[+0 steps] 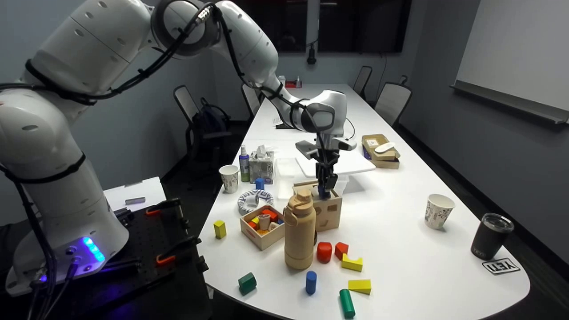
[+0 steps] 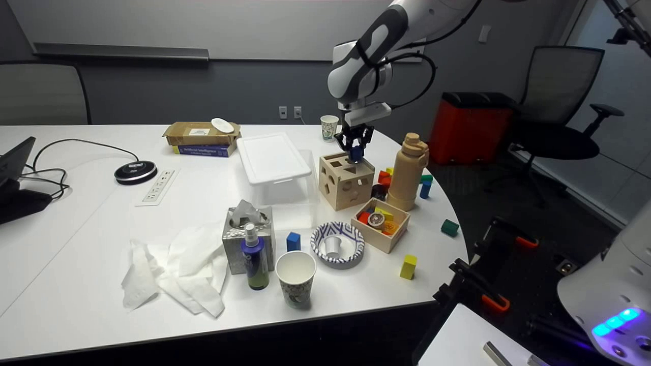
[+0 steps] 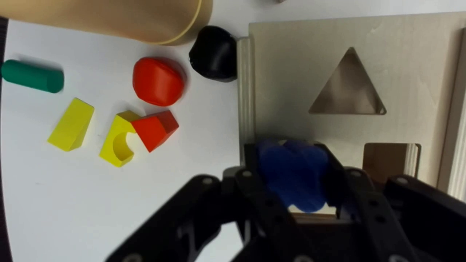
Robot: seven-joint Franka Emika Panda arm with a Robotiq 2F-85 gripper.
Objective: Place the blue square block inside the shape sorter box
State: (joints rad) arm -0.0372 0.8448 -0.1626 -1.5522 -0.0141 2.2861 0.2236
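In an exterior view, the pincer [image 1: 325,184] points downward, closed about a dark blue piece [image 1: 323,194], with the shape sorter box [image 1: 328,216] directly beneath. To the left of the pincer, well apart, another blue block [image 1: 259,183] stands on the counter [image 1: 391,240] beside a tissue box [image 1: 261,169]. Nearer the viewer than the pincer are a tan bottle [image 1: 300,235], partly hiding the shape sorter box, and an upright blue cylinder [image 1: 311,282]. In an exterior view, a white lid [image 2: 273,156] lies left of the pincer; a wooden tray [image 2: 371,238] of coloured pieces [image 2: 384,213] and a patterned bowl [image 2: 316,240] lie nearer the viewer than it, as does the other blue block, between the patterned bowl and the tissue box. The dark blue piece is at the top of the shape sorter box; whether it sits in a cut-out cannot be told. In the wrist view, black fingers [image 3: 250,160] clasp the dark blue piece from opposite sides, its outline blurred. Ahead of the pincer and to its right is a triangular cut-out [image 3: 347,91]; directly right, a squarish cut-out [image 3: 386,160], partly hidden. Left of the pincer lie a rounded red piece [image 3: 158,82] and a yellow arch [image 3: 118,140].
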